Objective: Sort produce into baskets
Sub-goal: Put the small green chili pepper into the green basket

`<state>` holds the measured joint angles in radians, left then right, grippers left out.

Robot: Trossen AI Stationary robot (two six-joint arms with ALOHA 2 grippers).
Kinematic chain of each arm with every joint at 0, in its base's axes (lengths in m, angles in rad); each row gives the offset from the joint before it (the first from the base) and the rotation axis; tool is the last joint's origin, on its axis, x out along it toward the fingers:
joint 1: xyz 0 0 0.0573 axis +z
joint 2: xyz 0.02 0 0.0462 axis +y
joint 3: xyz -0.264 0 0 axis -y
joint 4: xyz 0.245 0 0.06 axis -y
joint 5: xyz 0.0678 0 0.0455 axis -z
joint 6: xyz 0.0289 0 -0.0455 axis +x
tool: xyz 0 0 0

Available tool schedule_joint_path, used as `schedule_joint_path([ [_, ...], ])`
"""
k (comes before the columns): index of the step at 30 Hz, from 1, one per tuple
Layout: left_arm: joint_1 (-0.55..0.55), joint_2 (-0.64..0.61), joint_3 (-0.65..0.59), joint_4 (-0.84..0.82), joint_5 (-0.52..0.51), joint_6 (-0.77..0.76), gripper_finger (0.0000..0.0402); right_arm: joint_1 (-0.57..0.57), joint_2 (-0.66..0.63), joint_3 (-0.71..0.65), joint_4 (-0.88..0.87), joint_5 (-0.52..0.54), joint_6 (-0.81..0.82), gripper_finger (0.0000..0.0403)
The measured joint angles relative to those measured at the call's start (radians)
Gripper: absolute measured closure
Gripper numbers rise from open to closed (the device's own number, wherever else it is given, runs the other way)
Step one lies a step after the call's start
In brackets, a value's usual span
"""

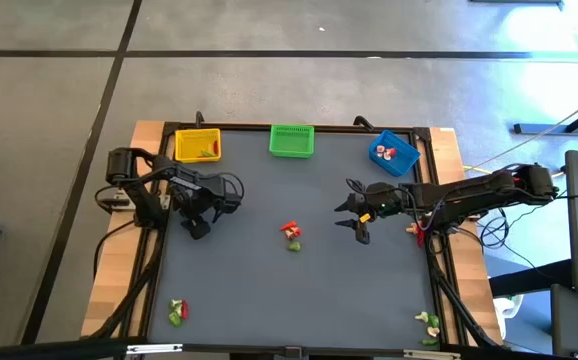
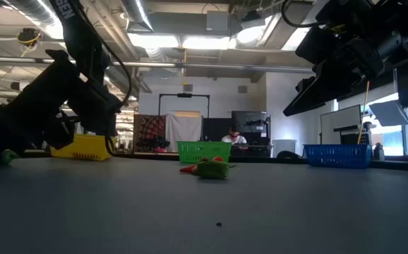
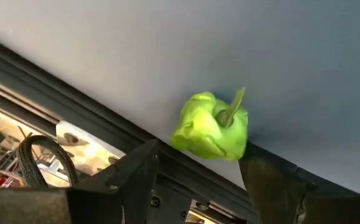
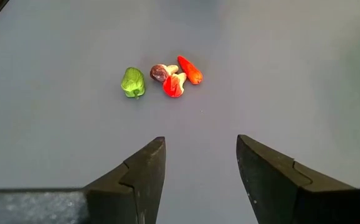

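Observation:
A bright green toy pepper (image 3: 211, 126) lies on the grey table close to its left rail. My left gripper (image 3: 198, 155) is low over it, open, with one fingertip on either side of the pepper's near end; in the high view this gripper (image 1: 197, 228) hides the pepper. My right gripper (image 4: 200, 146) hangs open above the table right of centre, pointing at a small cluster of produce (image 4: 167, 78): a green piece, red pieces and a brown-and-cream one. The yellow basket (image 1: 197, 145), green basket (image 1: 291, 140) and blue basket (image 1: 394, 152) stand along the far edge. My left gripper has the pepper's side (image 3: 243, 140) right at the tip of one finger (image 3: 261, 171), and a gap shows at the other finger. Whether that tip touches the pepper I cannot tell. The pepper rests on the table.
More produce lies at the near left corner (image 1: 177, 312), the near right corner (image 1: 429, 325) and the right edge (image 1: 414, 230). The yellow and blue baskets hold a few pieces. Dark rails and a wooden border frame the table, and cables run along both sides.

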<state>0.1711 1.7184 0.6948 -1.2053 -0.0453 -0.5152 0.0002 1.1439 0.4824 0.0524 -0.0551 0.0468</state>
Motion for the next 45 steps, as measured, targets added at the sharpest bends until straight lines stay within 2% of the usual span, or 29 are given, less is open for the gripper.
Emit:
schedule_joint_path([
  [10,0.002,0.000,0.050,0.017,-0.003,0.064,0.0190,0.000,0.000,0.000,0.000,0.000,0.001,0.0206],
  [20,0.002,0.000,0.051,0.023,0.002,0.069,0.0296,0.000,0.000,0.000,0.000,0.000,0.001,0.0206],
  [25,0.002,-0.002,0.085,0.023,-0.008,0.080,0.0329,0.000,0.000,0.000,0.000,0.000,0.001,0.0206],
  [32,0.002,-0.003,0.241,0.020,-0.020,0.132,0.0338,0.000,0.000,0.000,0.001,0.000,0.001,0.0206],
  [38,0.005,-0.004,0.425,0.034,-0.084,0.185,0.0331,0.000,0.000,0.000,0.003,0.001,0.001,0.0206],
  [45,0.043,-0.005,0.568,0.214,-0.088,0.262,0.0330,0.000,0.000,0.000,0.042,0.029,-0.001,0.0206],
])
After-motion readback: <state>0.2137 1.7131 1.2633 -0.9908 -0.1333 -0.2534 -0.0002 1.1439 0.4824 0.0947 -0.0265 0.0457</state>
